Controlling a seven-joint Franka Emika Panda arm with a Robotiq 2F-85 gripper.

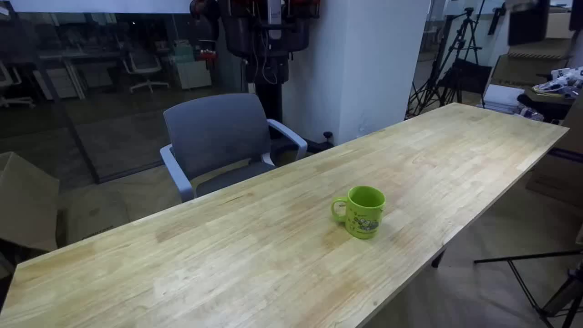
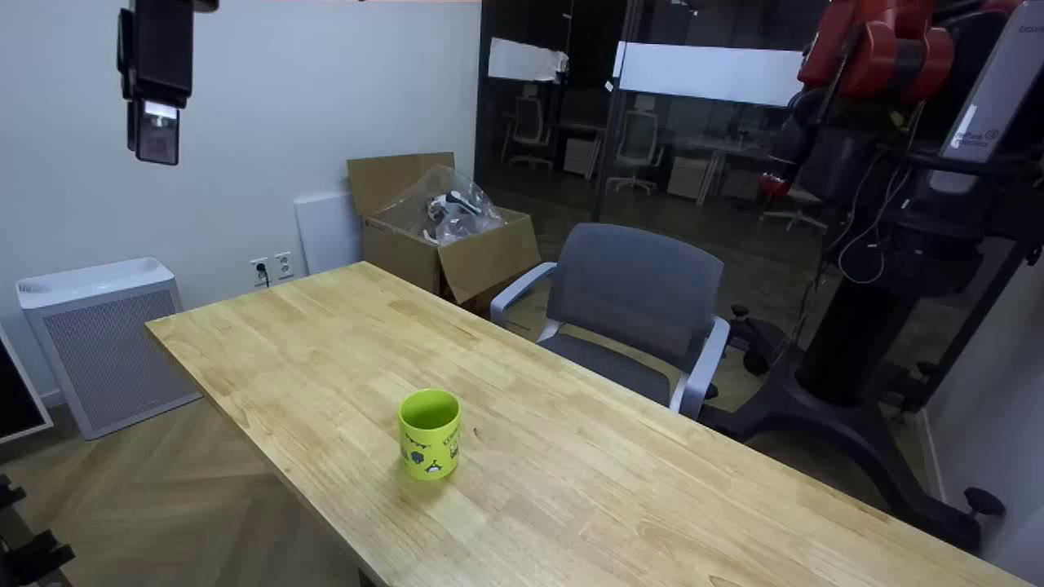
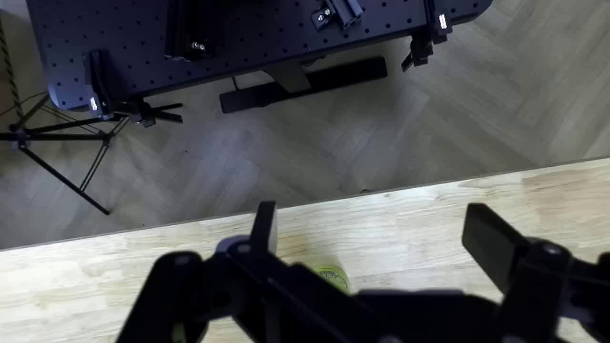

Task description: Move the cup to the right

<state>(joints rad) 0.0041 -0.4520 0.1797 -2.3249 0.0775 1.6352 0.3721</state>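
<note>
Partly occluded: green cup (image 1: pixel 364 216) upright on table (image 1: pixel 255 255)

Wrist view: the gripper (image 3: pixel 371 212), jaws wide apart, masks most of the cup. Both exterior views crop the gripper at the frame edge. From here I see the cup's green interior. An open carton (image 2: pixel 400 253) holds clear plastic (image 2: pixel 418 197); its white-and-dark contents (image 2: pixel 447 207) I cannot identify.

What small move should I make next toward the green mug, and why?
Probably shift the open gripper to centre over the green mug: the mug stands upright on the table, and in the wrist view it shows off-centre, partly hidden by the gripper.
</note>
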